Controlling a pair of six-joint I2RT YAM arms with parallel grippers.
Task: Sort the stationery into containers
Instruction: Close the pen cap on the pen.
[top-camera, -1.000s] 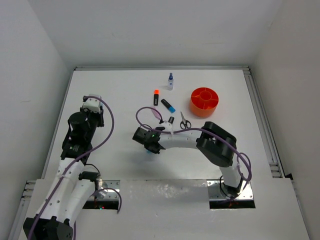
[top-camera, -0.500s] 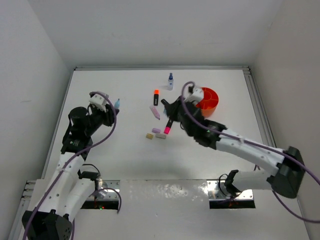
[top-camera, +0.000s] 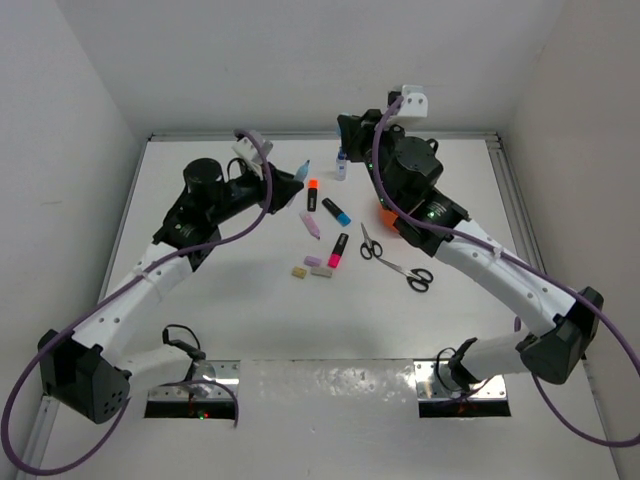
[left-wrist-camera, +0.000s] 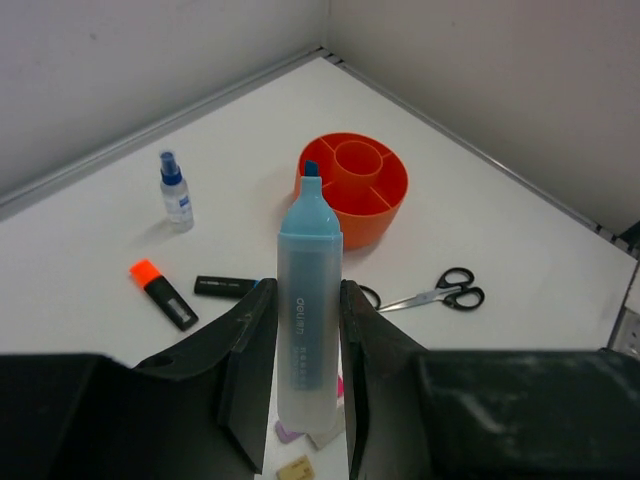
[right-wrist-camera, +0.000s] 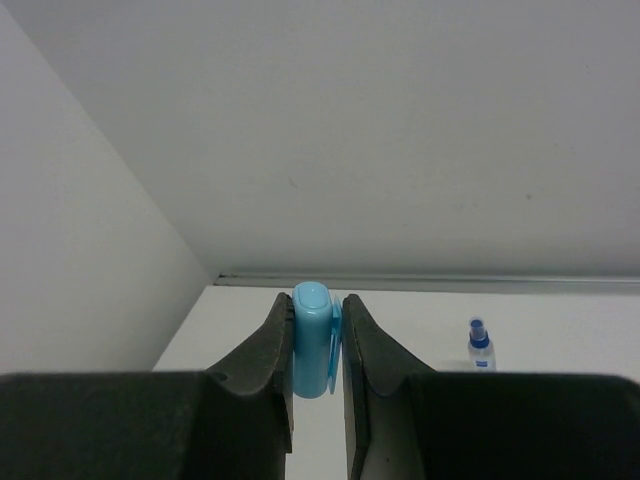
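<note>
My left gripper (left-wrist-camera: 307, 292) is shut on an uncapped light-blue marker (left-wrist-camera: 307, 300) that points forward above the table; in the top view the marker (top-camera: 301, 168) sticks out left of the orange-capped marker (top-camera: 312, 193). The orange tub (left-wrist-camera: 352, 185) stands beyond it, half hidden under my right arm in the top view (top-camera: 386, 216). My right gripper (right-wrist-camera: 318, 315) is raised high near the back wall, shut on a light-blue cap (right-wrist-camera: 313, 350). On the table lie a blue-capped marker (top-camera: 337, 211), a lilac marker (top-camera: 310, 224), a pink-capped marker (top-camera: 337, 250), small erasers (top-camera: 312, 267) and two scissors (top-camera: 370, 243) (top-camera: 408, 273).
A small blue-capped bottle (top-camera: 341, 165) stands at the back, close to my right gripper. White walls close in the table at the back and both sides. The raised right arm overhangs the tub and the back right of the table.
My left gripper has swung right toward the table's middle with the blue marker. The right arm has risen toward the back wall, cap in its jaws.
</note>
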